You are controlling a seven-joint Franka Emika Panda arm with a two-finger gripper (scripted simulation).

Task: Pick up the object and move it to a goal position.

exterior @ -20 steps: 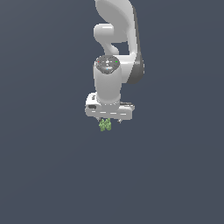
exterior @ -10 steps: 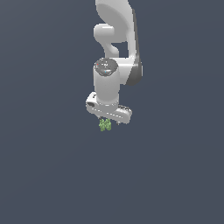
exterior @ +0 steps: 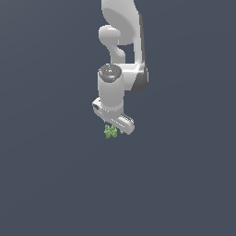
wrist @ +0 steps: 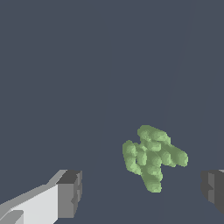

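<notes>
Claw hangs over plain dark ground, nothing else standing anywhere around it, so every clock direction is free in the exterior view. Only thing near: green object, lying between the wide-apart fingers, touching neither in the wrist view.

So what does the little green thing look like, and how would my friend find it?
Start at the big white robot arm coming down from the top of the exterior view, and follow it to its white gripper. Just beneath lies the object. It is tiny, bright green and lumpy, like stubby sausages stuck together, the only coloured thing against plain dark grey.
</notes>
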